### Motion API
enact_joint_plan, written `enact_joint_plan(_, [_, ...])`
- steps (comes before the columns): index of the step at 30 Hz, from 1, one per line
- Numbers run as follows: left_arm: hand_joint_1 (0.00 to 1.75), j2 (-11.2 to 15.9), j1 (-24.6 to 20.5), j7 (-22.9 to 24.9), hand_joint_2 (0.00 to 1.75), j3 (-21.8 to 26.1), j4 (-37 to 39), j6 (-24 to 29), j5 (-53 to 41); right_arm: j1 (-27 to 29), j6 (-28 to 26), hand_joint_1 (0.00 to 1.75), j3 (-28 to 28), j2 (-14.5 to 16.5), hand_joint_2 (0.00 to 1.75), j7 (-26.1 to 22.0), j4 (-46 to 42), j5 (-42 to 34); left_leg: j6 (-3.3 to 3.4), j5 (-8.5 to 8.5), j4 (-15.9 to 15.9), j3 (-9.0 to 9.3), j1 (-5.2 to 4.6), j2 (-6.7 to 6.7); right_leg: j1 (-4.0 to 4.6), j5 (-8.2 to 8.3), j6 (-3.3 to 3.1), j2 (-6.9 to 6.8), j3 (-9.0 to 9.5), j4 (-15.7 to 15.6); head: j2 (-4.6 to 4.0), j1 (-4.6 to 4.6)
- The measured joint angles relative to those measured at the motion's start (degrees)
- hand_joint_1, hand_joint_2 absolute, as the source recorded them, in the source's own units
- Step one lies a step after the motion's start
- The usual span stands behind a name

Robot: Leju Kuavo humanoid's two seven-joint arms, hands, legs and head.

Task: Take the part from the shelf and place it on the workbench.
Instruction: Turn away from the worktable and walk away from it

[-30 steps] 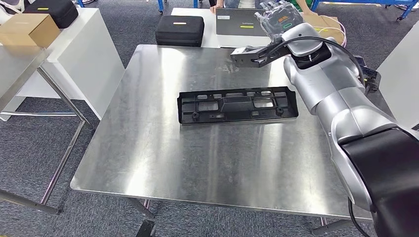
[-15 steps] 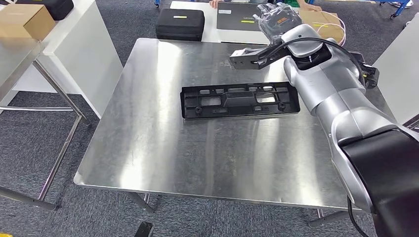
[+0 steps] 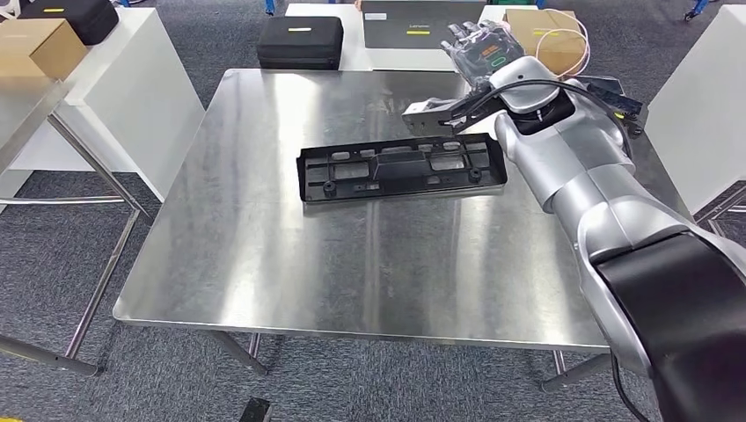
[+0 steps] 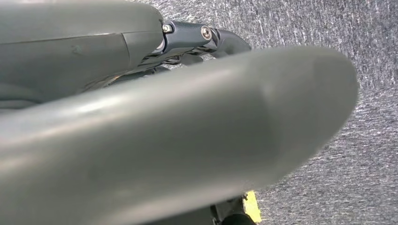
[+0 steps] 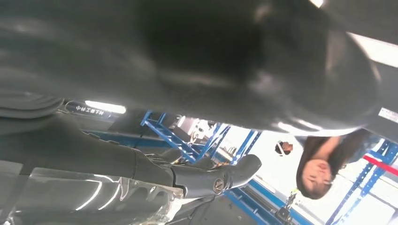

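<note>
The right hand (image 3: 479, 48) hung above the table's (image 3: 264, 264) far right, fingers apart, holding nothing. The black plastic part (image 3: 400, 167) lay flat near the middle. The arm could bump it.

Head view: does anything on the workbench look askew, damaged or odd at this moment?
Nothing stands out. The black part lies flat on the workbench, slightly angled to its edges, with no visible damage. The right hand is raised beyond the part, not touching it.
</note>
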Motion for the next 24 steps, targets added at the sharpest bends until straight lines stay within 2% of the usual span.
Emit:
enact_joint_plan(2, [0.0, 0.1, -0.1, 0.0, 0.0, 0.1, 0.0, 0.1, 0.2, -0.6, 0.0, 0.0, 0.0, 0.2, 0.0, 0.0, 0.0, 0.0, 0.67, 1.92, -7.2, 4.51, -0.18, -0.63, 0.22, 0.4, 0.02, 0.19, -0.3, 0.1, 0.0, 0.04])
enact_joint_plan(3, [0.0, 0.1, -0.1, -0.1, 0.0, 0.1, 0.0, 0.1, 0.2, -0.8, 0.0, 0.0, 0.1, 0.2, 0.0, 0.0, 0.0, 0.0, 0.9, 2.16, -9.0, 5.54, -0.34, -0.9, 0.26, 0.67, 0.24, 0.22, -0.43, 0.1, 0.0, 0.05])
enact_joint_plan(5, [0.0, 0.1, -0.2, -0.1, 0.0, 0.2, 0.0, 0.2, 0.3, -1.2, 0.0, 0.0, 0.1, 0.3, 0.0, 0.0, 0.0, 0.0, 1.26, 2.64, -9.9, 5.58, -0.71, -0.99, 0.25, 1.45, 1.08, 0.27, -0.66, -0.2, 0.0, 0.04])
enact_joint_plan(6, [0.0, 0.1, -0.2, -0.1, 0.0, 0.2, 0.0, 0.2, 0.3, -1.3, 0.0, 0.0, 0.2, 0.3, 0.0, 0.0, 0.0, 0.0, 1.5, 3.21, -10.3, 5.41, -0.65, -0.81, 0.27, 1.46, 1.42, 0.26, -0.84, -0.1, 0.0, 0.04])
enact_joint_plan(7, [0.0, 0.1, -0.2, -0.1, 0.0, 0.2, 0.0, 0.2, 0.3, -1.4, 0.0, 0.0, 0.3, 0.3, 0.0, 0.0, 0.0, 0.0, 1.83, 3.89, -10.6, 5.1, -0.58, -0.62, 0.32, 0.78, 1.55, 0.25, -1.33, 0.3, 0.0, 0.1])
enact_joint_plan(8, [0.0, 0.1, -0.3, -0.2, 0.0, 0.2, 0.0, 0.2, 0.3, -1.5, 0.0, 0.0, 0.3, 0.2, 0.0, 0.0, 0.0, 0.0, 2.17, 4.62, -11.0, 4.65, -0.45, -0.39, 0.38, -0.81, 1.45, 0.23, -2.1, 1.9, 0.0, 0.16])
enact_joint_plan(10, [0.0, 0.0, -0.4, -0.2, 0.0, 0.2, 0.0, 0.3, 0.3, -1.7, 0.0, 0.0, 0.4, 0.2, 0.0, 0.0, 0.0, 0.0, 2.65, 5.85, -11.1, 3.32, -0.37, -0.06, 0.25, -5.78, 1.01, 0.16, -4.36, 8.6, 0.0, 0.26])
enact_joint_plan(11, [0.0, 0.0, -0.4, -0.2, 0.0, 0.2, 0.0, 0.3, 0.3, -1.7, 0.0, 0.0, 0.5, 0.2, 0.0, 0.0, 0.0, 0.0, 2.71, 6.43, -11.1, 2.56, -0.37, 0.09, 0.15, -7.81, 1.09, 0.16, -5.26, 12.7, 0.0, 0.31])
enact_joint_plan(12, [0.0, 0.0, -0.4, -0.2, 0.0, 0.2, 0.0, 0.3, 0.3, -1.6, 0.0, 0.0, 0.5, 0.2, 0.0, 0.0, 0.0, 0.0, 2.67, 7.04, -11.1, 1.79, -0.36, 0.21, 0.03, -8.81, 1.46, 0.15, -5.67, 15.8, 0.0, 0.33])
enact_joint_plan(13, [0.0, 0.0, -0.4, -0.2, 0.0, 0.2, 0.0, 0.3, 0.3, -1.6, 0.0, 0.0, 0.6, 0.1, 0.0, 0.0, 0.0, 0.0, 2.55, 7.66, -11.0, 1.0, -0.33, 0.34, -0.1, -8.67, 2.09, 0.15, -5.2, 17.1, 0.0, 0.38])
enact_joint_plan(14, [0.0, 0.0, -0.4, -0.2, 0.0, 0.2, 0.0, 0.3, 0.3, -1.6, 0.0, 0.0, 0.6, 0.2, 0.0, 0.0, 0.0, 0.0, 2.38, 8.28, -11.0, 0.25, -0.29, 0.46, -0.25, -7.59, 2.85, 0.13, -3.69, 16.3, 0.0, 0.39])
enact_joint_plan(15, [0.0, -0.1, -0.4, -0.2, 0.0, 0.2, 0.0, 0.3, 0.3, -1.6, 0.0, 0.0, 0.6, 0.2, 0.0, 0.0, 0.0, 0.0, 2.13, 8.88, -11.0, -0.42, -0.24, 0.55, -0.44, -6.23, 3.51, 0.08, -1.26, 13.7, 0.0, 0.38])
enact_joint_plan(16, [0.0, -0.1, -0.4, -0.2, 0.0, 0.2, 0.0, 0.3, 0.3, -1.7, 0.0, 0.0, 0.6, 0.3, 0.0, 0.0, 0.0, -0.1, 1.8, 9.47, -11.0, -1.03, -0.26, 0.63, -0.58, -5.52, 3.88, 0.0, 1.84, 9.5, 0.0, 0.39])
enact_joint_plan(17, [0.0, -0.1, -0.4, -0.2, 0.0, 0.2, 0.0, 0.4, 0.3, -1.8, 0.0, 0.0, 0.7, 0.5, 0.0, 0.0, 0.0, -0.1, 1.45, 10.06, -11.0, -1.52, -0.3, 0.69, -0.44, -5.56, 3.8, -0.03, 4.92, 5.0, 0.0, 0.37])
enact_joint_plan(18, [0.0, 0.0, -0.4, -0.3, 0.0, 0.2, 0.0, 0.4, 0.3, -1.9, 0.0, 0.0, 0.7, 0.6, 0.0, 0.0, 0.0, -0.2, 1.1, 10.7, -11.0, -1.85, -0.36, 0.71, -0.25, -5.96, 3.39, -0.05, 7.01, 1.6, 0.0, 0.3])
enact_joint_plan(19, [0.0, 0.0, -0.4, -0.3, 0.0, 0.2, 0.0, 0.4, 0.3, -1.9, -0.1, 0.0, 0.7, 0.7, 0.0, 0.0, 0.0, -0.2, 0.8, 11.37, -11.2, -2.1, -0.44, 0.73, 0.04, -6.46, 2.81, -0.04, 8.11, -0.7, 0.0, 0.22])
enact_joint_plan(20, [0.0, 0.0, -0.4, -0.3, 0.0, 0.3, 0.0, 0.5, 0.4, -1.9, -0.1, 0.0, 0.8, 0.8, 0.0, 0.1, 0.0, -0.2, 0.53, 12.1, -11.5, -2.27, -0.44, 0.72, 0.37, -6.4, 2.13, -0.02, 8.22, -1.5, 0.0, 0.13])
enact_joint_plan(21, [0.0, 0.0, -0.3, -0.3, 0.0, 0.3, 0.1, 0.5, 0.4, -1.8, -0.1, 0.0, 0.8, 0.8, 0.0, 0.1, 0.0, -0.2, 0.27, 12.55, -11.7, -2.54, -0.34, 0.7, 0.08, -5.85, 1.36, -0.1, 7.69, -1.5, 0.0, 0.07])
enact_joint_plan(22, [0.0, 0.0, -0.2, -0.3, 0.0, 0.3, 0.1, 0.5, 0.4, -1.7, -0.1, 0.0, 0.8, 0.9, 0.0, 0.1, 0.0, -0.2, -0.01, 11.9, -11.5, -2.94, -0.24, 0.63, -0.12, -5.23, 0.6, -0.2, 7.14, -1.5, 0.0, 0.02])
enact_joint_plan(23, [0.0, 0.0, -0.1, -0.3, 0.0, 0.3, 0.2, 0.6, 0.4, -1.7, -0.1, 0.0, 0.8, 1.0, 0.0, 0.1, 0.1, -0.2, -0.3, 10.01, -10.2, -3.52, -0.12, 0.51, -0.34, -4.5, -0.3, -0.32, 6.52, -1.5, 0.0, -0.04])
enact_joint_plan(24, [0.0, 0.0, 0.0, -0.3, 0.0, 0.3, 0.2, 0.6, 0.4, -1.7, -0.1, 0.0, 0.8, 1.2, 0.0, 0.1, 0.1, -0.2, -0.56, 6.98, -7.8, -4.28, 0.0, 0.36, -0.56, -3.74, -1.09, -0.42, 5.77, -1.5, 0.0, -0.09])
